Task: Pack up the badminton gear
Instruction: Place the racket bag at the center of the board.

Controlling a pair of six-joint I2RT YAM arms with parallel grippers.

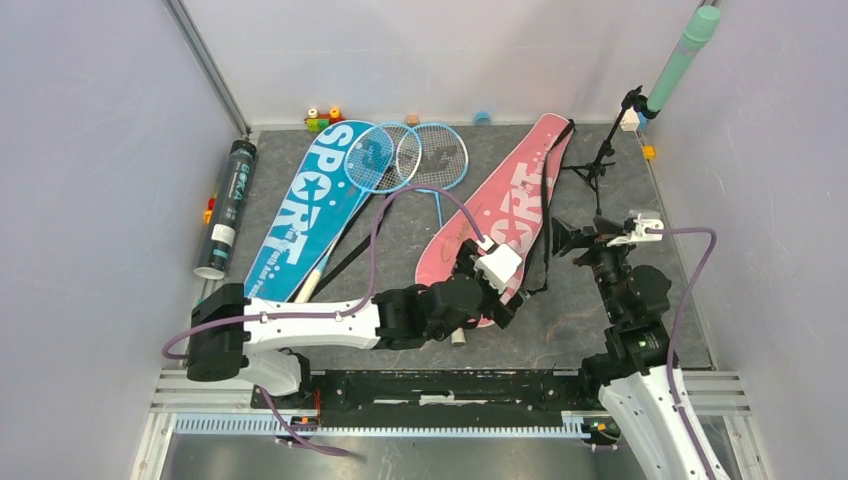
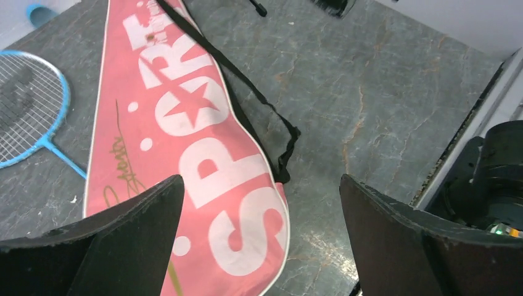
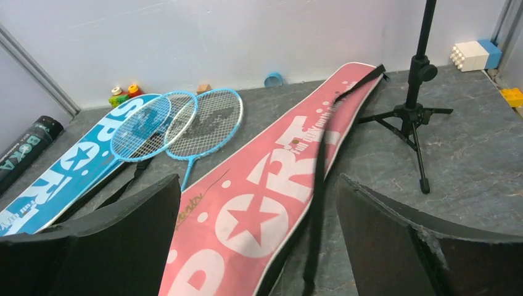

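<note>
Status: packing has barely started, by my read.

- Two rackets [image 1: 400,157] are out in the open at the far side of the counter [image 1: 405,255], heads overlapping. One head lies on the blue bag [image 1: 305,205], the other on the bare surface between the bags. Neither is inside a bag.
- Pink bag [image 1: 510,190] lies flat on a diagonal, black strap [image 2: 247,92] trailing off its right edge. Can't tell if it's zipped or holds anything.
- Dark tube [image 1: 226,205] lies along the left wall, well apart from the pink bag. No shuttlecocks visible anywhere; can't tell if any are in the tube.
- Left end effector [image 2: 260,185] – jaws wide apart, nothing between them, hovering over the near end of the pink bag.
- Right end effector [image 3: 258,182] – also wide open and empty, just right of the pink bag, facing across it toward the rackets.
- Tripod [image 1: 600,160] and toy blocks [image 1: 322,118] along the back wall aren't part of the job.

Left to do, as I judge it: open a bag, slide the rackets in, close it, deal with the tube. Essentially everything.
</note>
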